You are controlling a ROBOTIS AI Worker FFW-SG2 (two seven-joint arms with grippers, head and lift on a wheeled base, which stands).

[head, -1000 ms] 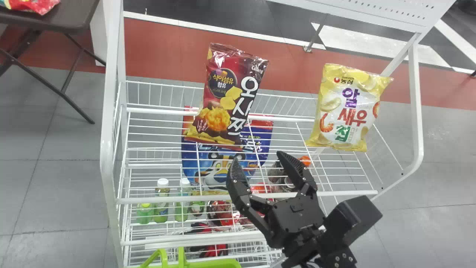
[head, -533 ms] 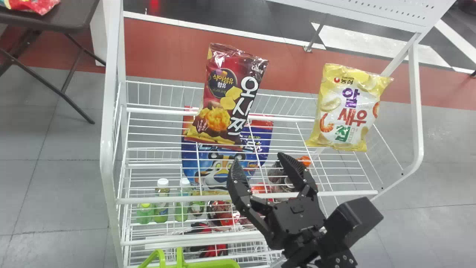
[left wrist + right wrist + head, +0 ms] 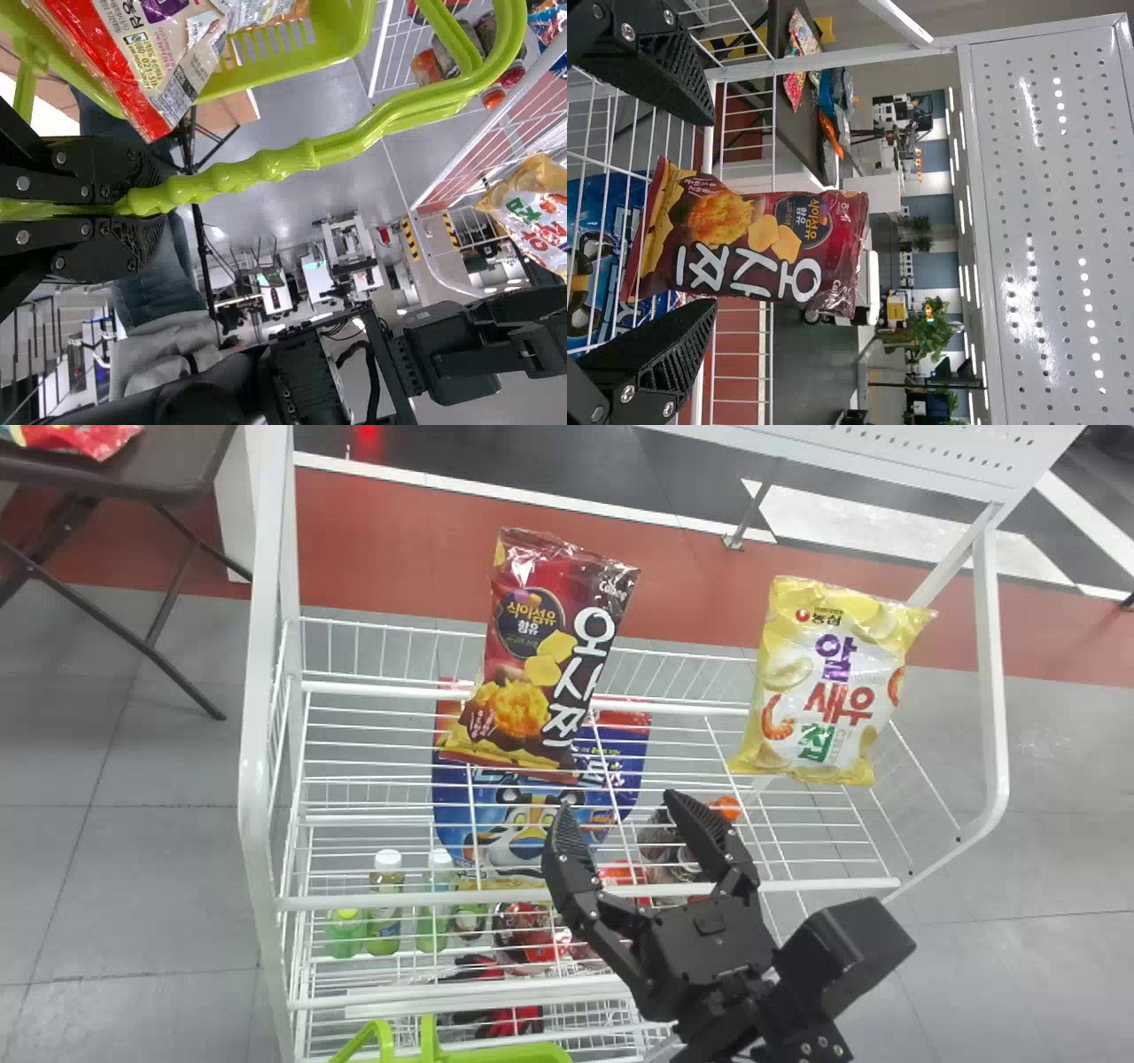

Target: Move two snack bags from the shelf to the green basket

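One bag (image 3: pixel 540 655) beyond right gripper (image 3: pixel 617 804)

White wire shelf (image 3: pixel 589 889): built in tiers.
Dark red snack bag (image 3: pixel 545 660): standing upright on the top tier.
Yellow snack bag (image 3: pixel 824 691): upright there too, farther right.
Lower down: holding bottles (image 3: pixel 384 921), a blue bag (image 3: pixel 523 837).

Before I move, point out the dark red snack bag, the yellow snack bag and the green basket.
Dark red snack bag (image 3: pixel 542 657): head view, middle of its printed front.
Yellow snack bag (image 3: pixel 828 684): head view, middle of its front.
Green basket (image 3: pixel 341 31): left wrist view, on its wall.
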